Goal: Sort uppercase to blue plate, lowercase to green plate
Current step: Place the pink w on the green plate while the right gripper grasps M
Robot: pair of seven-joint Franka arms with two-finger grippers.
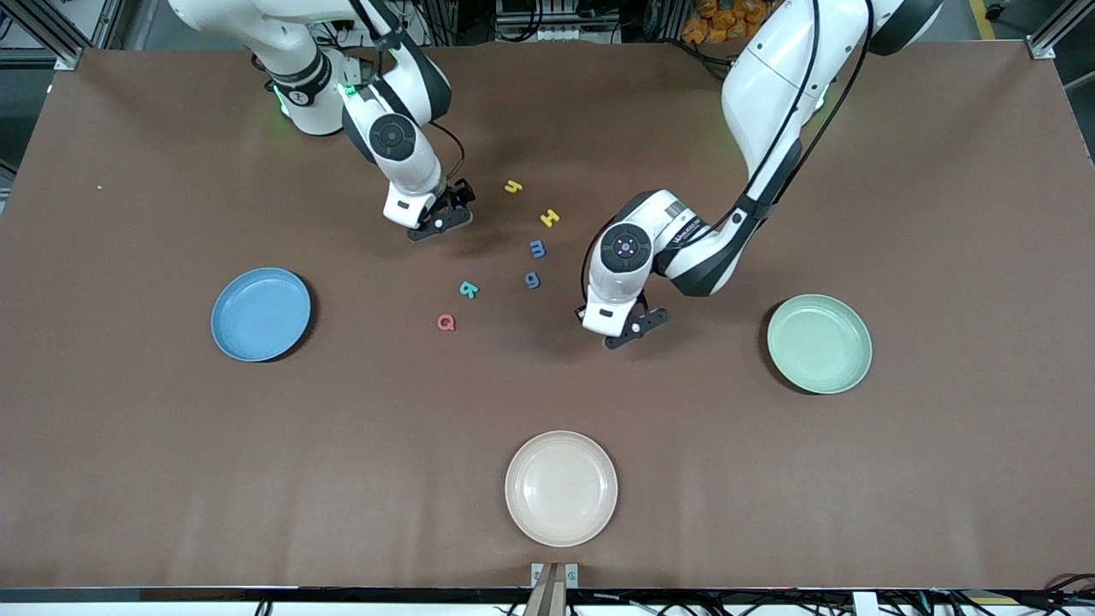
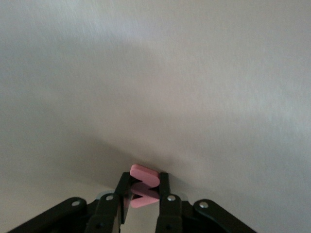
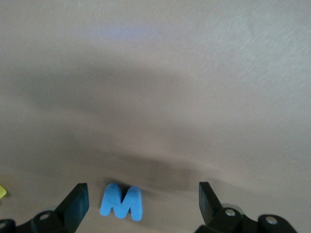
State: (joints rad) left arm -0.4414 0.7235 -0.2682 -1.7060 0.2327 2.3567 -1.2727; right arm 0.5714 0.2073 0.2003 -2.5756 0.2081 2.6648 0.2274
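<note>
My left gripper (image 1: 635,329) is low over the table between the loose letters and the green plate (image 1: 819,343). It is shut on the pink lowercase w (image 2: 144,180), which is hidden in the front view. My right gripper (image 1: 440,218) stands open and low over the blue uppercase W (image 3: 121,201), which lies between its fingers, closer to one of them. On the table lie the yellow y (image 1: 512,186), yellow H (image 1: 550,217), blue m (image 1: 537,248), blue g (image 1: 532,280), teal R (image 1: 468,289) and red Q (image 1: 446,322). The blue plate (image 1: 261,314) holds nothing.
A cream plate (image 1: 560,488) sits near the table's front edge, nearer to the front camera than all the letters. A sliver of a yellow letter (image 3: 1,191) shows at the edge of the right wrist view.
</note>
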